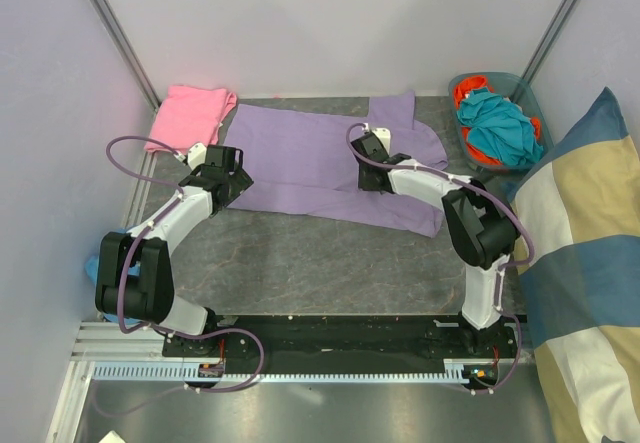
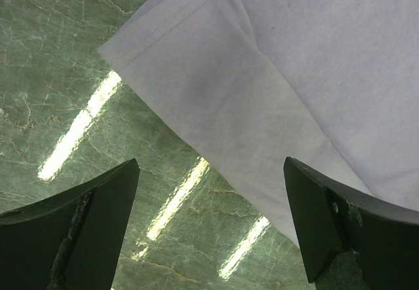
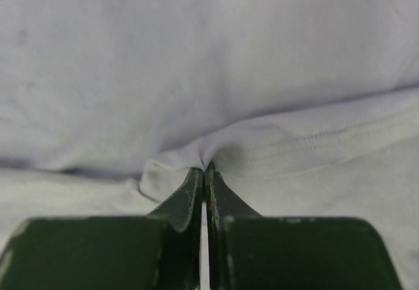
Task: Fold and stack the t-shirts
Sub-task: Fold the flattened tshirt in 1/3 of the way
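Top view, lavender t-shirt: lay spread on the far half of the grey worktop, its long axis running left to right and dipping nearer at the right end.
Top view, pink t-shirt: sat folded at the far left corner, just beside the lavender one.
Top view, arms: the right fingers were down on the shirt's middle – the nearer arm by this measure – while the left fingers hung at its left edge.
Top view, room: pale walls on three sides; a basket of teal and orange cloth far right, a striped cushion along the right.
Left wrist view, fingers: spread wide with nothing between them.
Left wrist view, shirt: a hemmed corner lay flat ahead and to the right, over glossy marbled worktop.
Right wrist view, fingers: pressed together, pinching a small raised fold of the shirt – cloth filled the whole frame beyond.
Coming move: probably the right fingers letting go of the shirt.
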Controlling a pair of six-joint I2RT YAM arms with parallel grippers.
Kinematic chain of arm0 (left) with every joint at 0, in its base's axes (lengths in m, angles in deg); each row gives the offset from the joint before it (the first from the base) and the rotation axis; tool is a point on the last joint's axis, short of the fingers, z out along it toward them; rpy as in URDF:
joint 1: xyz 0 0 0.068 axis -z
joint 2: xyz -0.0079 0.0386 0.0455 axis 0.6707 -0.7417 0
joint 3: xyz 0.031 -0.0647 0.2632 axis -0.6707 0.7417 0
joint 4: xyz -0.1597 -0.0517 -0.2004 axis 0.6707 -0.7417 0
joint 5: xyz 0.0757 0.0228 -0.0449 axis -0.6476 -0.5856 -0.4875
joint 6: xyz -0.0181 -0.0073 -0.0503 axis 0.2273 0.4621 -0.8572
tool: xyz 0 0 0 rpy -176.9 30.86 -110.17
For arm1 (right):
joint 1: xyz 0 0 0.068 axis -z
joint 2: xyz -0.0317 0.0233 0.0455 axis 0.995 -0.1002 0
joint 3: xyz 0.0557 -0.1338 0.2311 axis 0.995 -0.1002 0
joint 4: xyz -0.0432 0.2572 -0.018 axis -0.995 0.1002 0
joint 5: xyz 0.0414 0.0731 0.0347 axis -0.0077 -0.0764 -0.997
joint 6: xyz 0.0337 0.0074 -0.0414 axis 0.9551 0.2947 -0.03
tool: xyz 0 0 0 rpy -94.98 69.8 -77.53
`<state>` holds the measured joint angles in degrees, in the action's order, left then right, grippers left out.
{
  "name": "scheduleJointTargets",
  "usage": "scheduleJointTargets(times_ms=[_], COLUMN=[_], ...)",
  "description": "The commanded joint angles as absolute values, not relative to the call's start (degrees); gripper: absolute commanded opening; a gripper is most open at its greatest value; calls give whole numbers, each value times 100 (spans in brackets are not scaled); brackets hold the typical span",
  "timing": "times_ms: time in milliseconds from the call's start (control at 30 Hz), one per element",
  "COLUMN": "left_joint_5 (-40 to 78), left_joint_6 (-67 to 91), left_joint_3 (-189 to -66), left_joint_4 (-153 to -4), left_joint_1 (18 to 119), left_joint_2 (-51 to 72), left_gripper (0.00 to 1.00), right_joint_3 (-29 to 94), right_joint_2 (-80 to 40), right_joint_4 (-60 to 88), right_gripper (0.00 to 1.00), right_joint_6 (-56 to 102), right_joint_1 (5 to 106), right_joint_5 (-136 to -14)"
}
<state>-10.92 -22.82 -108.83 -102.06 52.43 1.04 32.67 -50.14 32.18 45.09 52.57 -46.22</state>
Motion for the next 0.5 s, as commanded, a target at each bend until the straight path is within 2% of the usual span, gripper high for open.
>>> scheduleJointTargets(times_ms=[0,367,400,467], left_joint_5=[-1109,-1056,-1056,-1021], left_joint_6=[-2356,-2374,-2383,-2383], left_joint_3=[-10954,-10927,-10936,-10936], left_joint_4=[-10124,-10141,-10141,-10141], left_joint_1=[5241,5241,5232,5241], left_joint_2=[85,41,32,23], left_gripper=[100,100,100,100], right_joint_3=[3812,4358,4410,4481], right_joint_2=[-5446,-5869,-5904,-5931], right_joint_4=[3286,3383,3392,3383], right_gripper=[6,9,11,25], right_joint_6=[4183,3884,3832,3779], right_joint_1=[5296,5586,5603,5656], right_joint_5=[-4595,-4709,-4718,-4709])
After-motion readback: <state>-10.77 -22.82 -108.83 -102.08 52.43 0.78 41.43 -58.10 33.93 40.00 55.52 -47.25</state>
